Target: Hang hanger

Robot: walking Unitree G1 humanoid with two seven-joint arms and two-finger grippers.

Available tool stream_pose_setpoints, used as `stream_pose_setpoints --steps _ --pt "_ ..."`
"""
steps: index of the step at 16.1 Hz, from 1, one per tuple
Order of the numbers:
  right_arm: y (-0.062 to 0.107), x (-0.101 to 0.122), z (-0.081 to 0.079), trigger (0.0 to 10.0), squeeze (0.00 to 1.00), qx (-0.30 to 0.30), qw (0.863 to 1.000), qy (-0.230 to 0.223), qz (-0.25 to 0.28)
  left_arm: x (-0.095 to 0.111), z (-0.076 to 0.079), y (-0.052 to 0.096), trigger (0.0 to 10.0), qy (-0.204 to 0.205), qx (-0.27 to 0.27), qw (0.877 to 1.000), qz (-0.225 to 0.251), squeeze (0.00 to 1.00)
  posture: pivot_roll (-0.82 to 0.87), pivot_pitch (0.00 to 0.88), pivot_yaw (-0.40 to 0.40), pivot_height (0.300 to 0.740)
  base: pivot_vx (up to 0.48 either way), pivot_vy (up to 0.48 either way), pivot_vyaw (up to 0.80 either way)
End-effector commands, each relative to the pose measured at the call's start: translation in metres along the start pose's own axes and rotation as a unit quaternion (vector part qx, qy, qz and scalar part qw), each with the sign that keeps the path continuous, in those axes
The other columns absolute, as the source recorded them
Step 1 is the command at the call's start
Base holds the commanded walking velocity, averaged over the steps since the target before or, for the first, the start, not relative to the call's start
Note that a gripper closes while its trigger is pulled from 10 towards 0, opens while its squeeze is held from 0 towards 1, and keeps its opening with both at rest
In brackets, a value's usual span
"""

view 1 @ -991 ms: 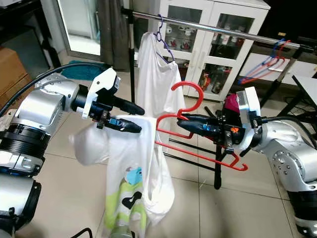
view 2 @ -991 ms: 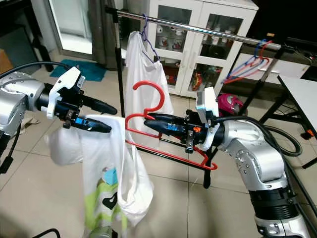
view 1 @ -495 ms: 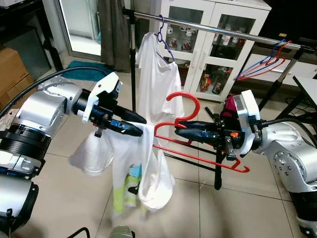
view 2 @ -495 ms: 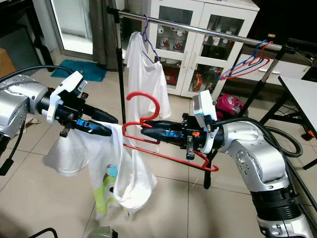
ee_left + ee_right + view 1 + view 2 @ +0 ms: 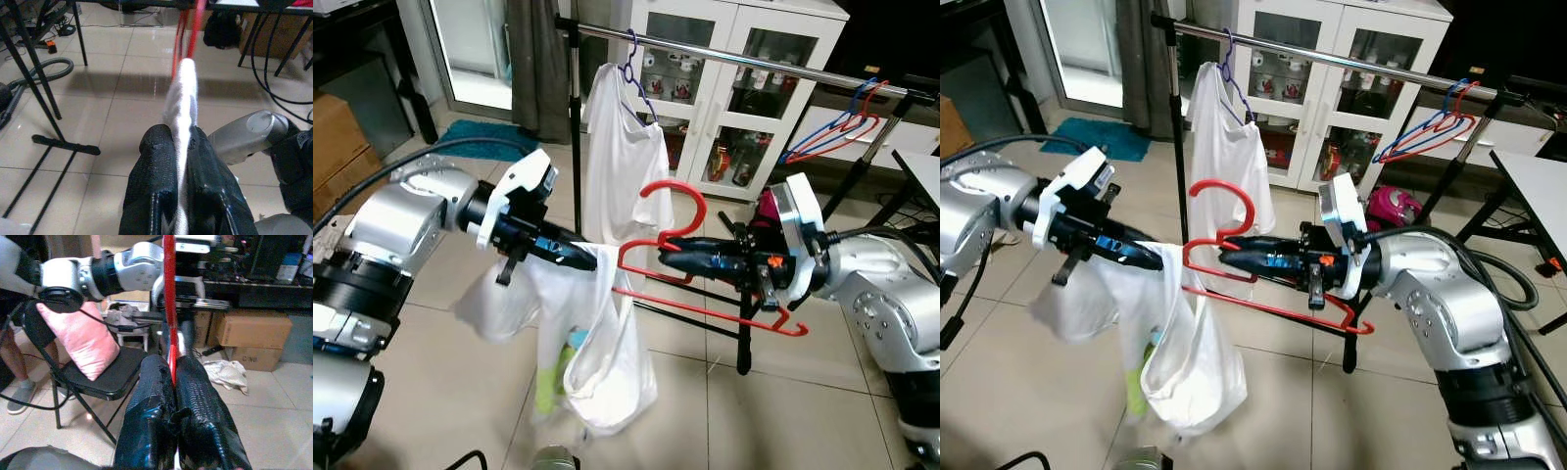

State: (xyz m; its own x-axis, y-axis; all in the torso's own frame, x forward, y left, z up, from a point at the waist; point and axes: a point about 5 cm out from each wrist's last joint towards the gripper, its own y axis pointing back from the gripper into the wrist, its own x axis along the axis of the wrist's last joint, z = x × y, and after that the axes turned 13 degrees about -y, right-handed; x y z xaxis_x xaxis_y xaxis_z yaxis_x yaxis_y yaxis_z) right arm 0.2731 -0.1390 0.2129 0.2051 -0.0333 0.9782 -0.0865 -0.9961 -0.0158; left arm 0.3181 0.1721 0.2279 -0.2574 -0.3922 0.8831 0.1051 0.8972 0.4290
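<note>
A red hanger (image 5: 677,199) is held level at chest height, my right gripper (image 5: 666,259) shut on it just under the hook; the close view shows the red hanger (image 5: 169,293) pinched between the pads. My left gripper (image 5: 589,260) is shut on a bunched edge of a white garment (image 5: 602,367), which hangs down as a pouch. The hanger's left end touches that cloth. In the left wrist view the white garment (image 5: 182,98) runs between the fingers toward the red hanger (image 5: 190,29). The steel rail (image 5: 754,63) crosses above.
A white shirt (image 5: 622,147) on a purple hanger (image 5: 636,76) hangs from the rail, with blue and red hangers (image 5: 827,132) at its right end. The rack's black legs (image 5: 744,343) stand below my right arm. A white glass cabinet (image 5: 724,108) is behind. A chair with a pink pillow (image 5: 80,335) is nearby.
My left gripper's fingers have come together on the cloth and the garment's lower end has risen. The hanger has shifted left until its end meets the cloth.
</note>
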Motion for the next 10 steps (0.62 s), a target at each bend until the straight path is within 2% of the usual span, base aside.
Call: stream_pose_setpoints --steps 1,2,7,9,10 --pt "-0.001 0.004 0.0 10.0 0.97 0.003 1.0 0.006 -0.001 0.011 -0.001 -0.002 0.0 -0.022 -0.003 1.0 0.014 0.0 0.14 0.0 -0.057 0.74 0.0 0.0 0.0" --pt "-0.001 0.004 0.002 10.0 1.0 -0.002 1.0 0.005 0.0 0.012 -0.001 -0.002 0.0 -0.023 -0.002 1.0 0.017 0.0 0.14 0.0 -0.057 0.74 0.0 0.0 0.0" --pt "0.003 0.007 0.006 10.0 1.0 -0.019 1.0 0.007 0.008 0.012 0.004 0.001 0.0 -0.019 0.009 0.999 0.028 0.0 0.14 0.0 -0.051 0.74 0.0 0.0 0.0" --pt "0.014 0.011 0.018 10.0 1.0 -0.078 0.997 0.026 0.016 0.009 0.007 0.003 0.0 -0.017 0.013 1.0 0.023 0.0 0.14 0.0 -0.048 0.74 0.0 0.0 0.0" --pt "0.029 0.016 0.025 10.0 1.0 -0.115 0.993 0.032 0.023 0.006 0.008 0.004 0.0 -0.017 0.022 1.0 0.014 0.0 0.14 0.0 -0.049 0.74 0.0 0.0 0.0"
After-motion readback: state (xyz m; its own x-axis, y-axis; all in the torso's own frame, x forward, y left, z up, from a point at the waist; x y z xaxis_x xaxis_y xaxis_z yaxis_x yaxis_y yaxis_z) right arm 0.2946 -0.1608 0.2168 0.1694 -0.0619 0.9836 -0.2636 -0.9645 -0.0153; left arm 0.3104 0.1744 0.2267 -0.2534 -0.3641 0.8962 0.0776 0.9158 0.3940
